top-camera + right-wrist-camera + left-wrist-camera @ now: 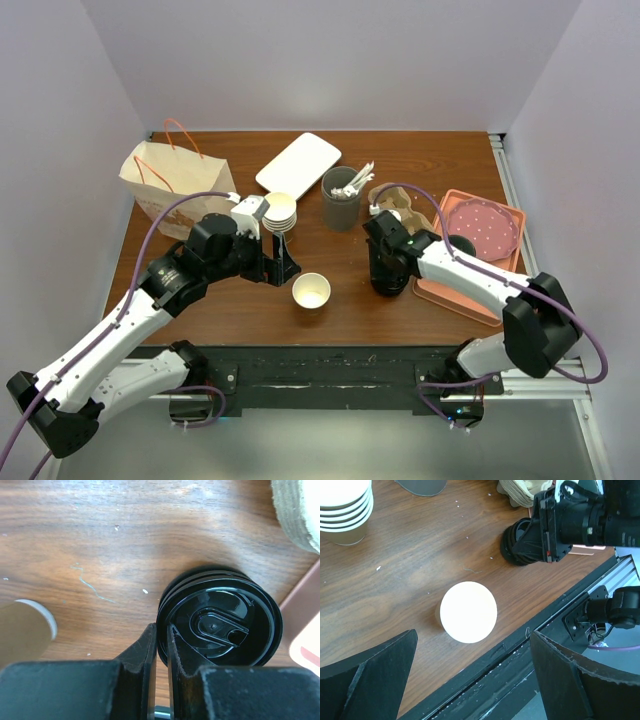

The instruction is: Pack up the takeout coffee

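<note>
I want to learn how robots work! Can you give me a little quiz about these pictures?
1. True or false: the left pincer is open.
2. The lone cup has: A a straw, B nothing on top, C spoons inside.
3. What is the right pincer pinching?
Key: 1 true. 2 B. 3 the rim of the black lid.
</note>
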Motion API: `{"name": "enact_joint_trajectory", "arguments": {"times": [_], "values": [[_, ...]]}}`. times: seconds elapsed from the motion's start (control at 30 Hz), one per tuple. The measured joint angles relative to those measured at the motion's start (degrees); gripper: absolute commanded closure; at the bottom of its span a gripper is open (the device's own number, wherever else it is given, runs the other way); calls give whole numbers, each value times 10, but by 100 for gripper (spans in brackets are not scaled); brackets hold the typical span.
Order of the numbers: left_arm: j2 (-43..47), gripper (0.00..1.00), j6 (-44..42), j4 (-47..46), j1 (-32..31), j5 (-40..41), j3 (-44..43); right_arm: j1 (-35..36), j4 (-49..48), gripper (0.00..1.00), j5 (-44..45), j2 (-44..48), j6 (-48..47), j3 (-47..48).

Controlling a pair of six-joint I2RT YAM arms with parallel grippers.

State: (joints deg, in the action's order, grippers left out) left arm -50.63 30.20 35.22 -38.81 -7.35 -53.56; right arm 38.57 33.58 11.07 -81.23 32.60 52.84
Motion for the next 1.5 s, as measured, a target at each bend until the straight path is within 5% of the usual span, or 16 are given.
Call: {"name": "enact_joint_trajectory", "arguments": {"times": [0.27,0.73,0.9,1.17,1.5], "values": [[-31,13,-15,-21,0,-24,-6,-48,-15,90,-55,30,16,-18],[-117,17,-40,-51,0,-75,-79,-49,20,91,-105,56,12,16],[-107,9,-143,-92,0,-94,-85,-50,35,92,-229,110,-33,85],[76,16,-391,-304,-1,-155,116,-49,49,92,-445,161,-97,112],[2,16,-566,-347,-2,-330,95,-47,77,92,-603,175,-113,121]]}}
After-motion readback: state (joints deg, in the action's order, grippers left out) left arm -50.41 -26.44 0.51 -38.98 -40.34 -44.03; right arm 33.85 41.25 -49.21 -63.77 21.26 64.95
